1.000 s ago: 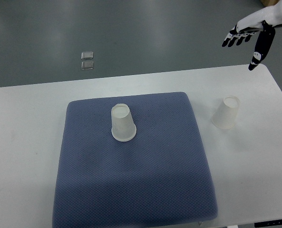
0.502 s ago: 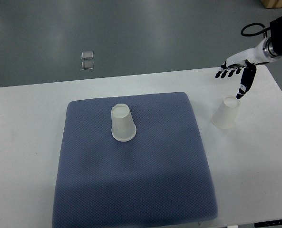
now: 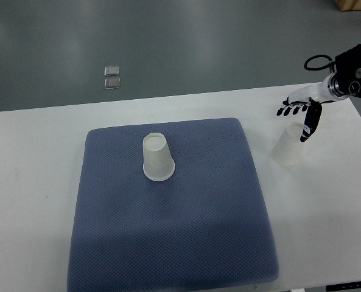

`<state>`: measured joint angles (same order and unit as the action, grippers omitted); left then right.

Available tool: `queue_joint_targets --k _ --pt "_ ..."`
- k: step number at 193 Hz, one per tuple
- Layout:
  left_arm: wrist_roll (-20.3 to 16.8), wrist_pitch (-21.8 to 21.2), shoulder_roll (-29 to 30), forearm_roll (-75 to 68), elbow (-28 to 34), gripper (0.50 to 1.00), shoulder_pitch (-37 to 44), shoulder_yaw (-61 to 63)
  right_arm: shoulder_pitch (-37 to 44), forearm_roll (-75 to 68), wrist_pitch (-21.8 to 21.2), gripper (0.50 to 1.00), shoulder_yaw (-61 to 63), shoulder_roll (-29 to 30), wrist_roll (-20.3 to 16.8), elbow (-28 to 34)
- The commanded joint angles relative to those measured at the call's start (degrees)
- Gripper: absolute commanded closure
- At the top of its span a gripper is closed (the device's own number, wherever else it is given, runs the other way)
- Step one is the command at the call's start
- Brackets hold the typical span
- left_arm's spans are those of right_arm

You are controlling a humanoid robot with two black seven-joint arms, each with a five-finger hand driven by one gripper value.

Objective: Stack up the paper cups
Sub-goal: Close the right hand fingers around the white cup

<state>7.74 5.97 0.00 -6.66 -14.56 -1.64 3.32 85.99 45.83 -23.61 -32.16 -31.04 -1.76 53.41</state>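
A blue mat (image 3: 168, 243) is lying across the middle of the white worktop (image 3: 34, 182), filling the near part of the view. On the mat, toward its far half, one paper cup (image 3: 156, 157) is standing upside down, rim on the fabric. To the right, off the mat and on bare worktop, a second cup (image 3: 289, 145) is also sitting inverted, well apart from the first. Just beyond and above that second cup, the right hand (image 3: 301, 114) is hanging with its fingers (image 3: 288, 110) spread wide and holding nothing, the thumb pointing down beside the cup's top; whether it is touching the cup cannot be told. The left hand is not showing. Farther off, two small clear squares (image 3: 112, 77) are lying on the grey floor. The grasp looks to be the step in hand, with nothing stacked yet. The risk lies in the cup being light and thin: a thumb arriving off-centre could be knocking it over or sliding it toward the worktop's right edge, and closing too hard could be crushing the wall so it no longer fits over the other cup.
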Motion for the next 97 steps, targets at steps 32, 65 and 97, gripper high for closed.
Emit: queue_joint_targets --k 32,65,97 --pt "0.0 0.0 0.0 0.1 0.1 0.500 0.1 -0.1 -2.6 -0.1 1.3 0.581 0.3 1.1 0.1 -2.4" --pt "0.0 0.0 0.0 0.0 0.1 0.500 0.1 -0.1 -4.0 -0.7 2.1 0.581 0.4 2.1 0.1 -3.3" --pt "0.0 0.0 0.0 0.1 0.1 0.500 0.1 -0.1 -5.2 -0.8 3.7 0.581 0.4 3.5 0.1 -4.7"
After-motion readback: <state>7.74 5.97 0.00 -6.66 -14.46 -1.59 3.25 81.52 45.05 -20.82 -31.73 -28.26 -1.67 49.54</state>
